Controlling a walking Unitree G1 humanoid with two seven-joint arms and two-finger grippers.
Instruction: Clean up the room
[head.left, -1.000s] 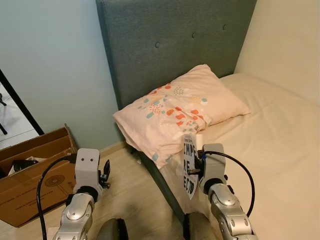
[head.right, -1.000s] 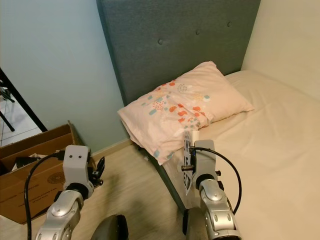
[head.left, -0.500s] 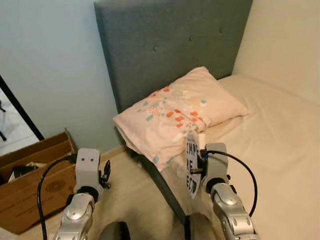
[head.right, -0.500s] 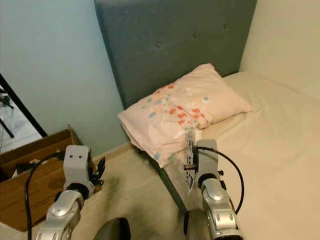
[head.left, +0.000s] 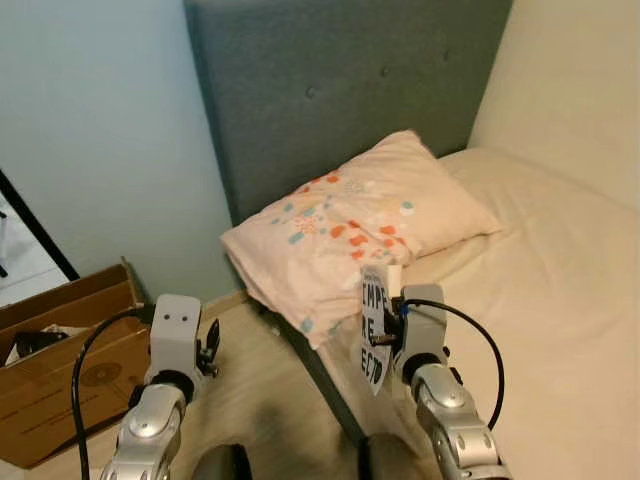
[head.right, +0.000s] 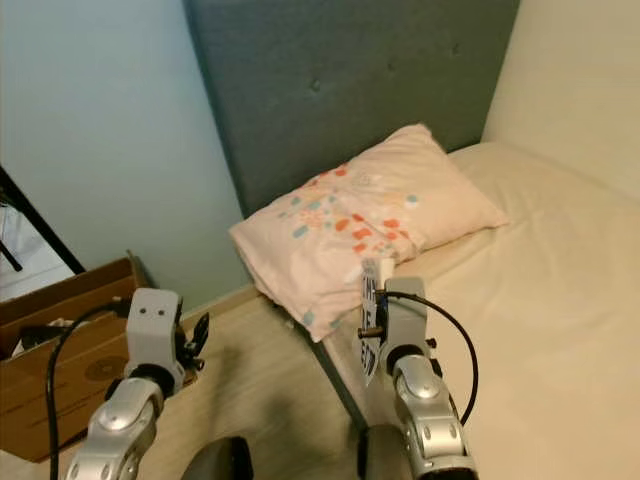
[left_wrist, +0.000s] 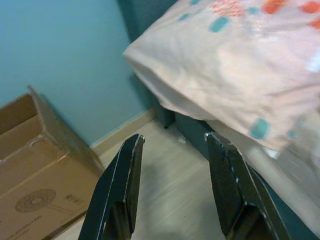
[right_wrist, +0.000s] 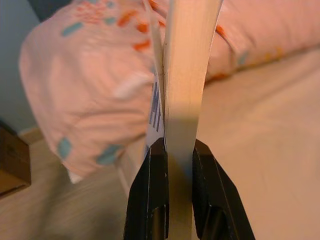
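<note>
One bed (head.left: 560, 290) ahead of right pincer (right_wrist: 172, 150), patterned pillow (head.left: 350, 220) beyond. Right pincer clamps thin book (right_wrist: 187, 75), black lettering on white cover; left pincer (left_wrist: 172, 165) gapes, empty.

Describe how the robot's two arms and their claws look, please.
Both arms are jointed silver metal. The left arm has a pale boxy wrist block with two small dark dots and a black cable; its left claw has two long black fingers. The right claw looks alike, also cabled.

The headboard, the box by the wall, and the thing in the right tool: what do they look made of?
Headboard: grey woven fabric, matte, with tufted buttons. Box: brown corrugated cardboard, flaps open, a printed round mark on its side. The flat item clamped in the right tool looks like a thin book or card with a printed paper cover; not certain.
</note>
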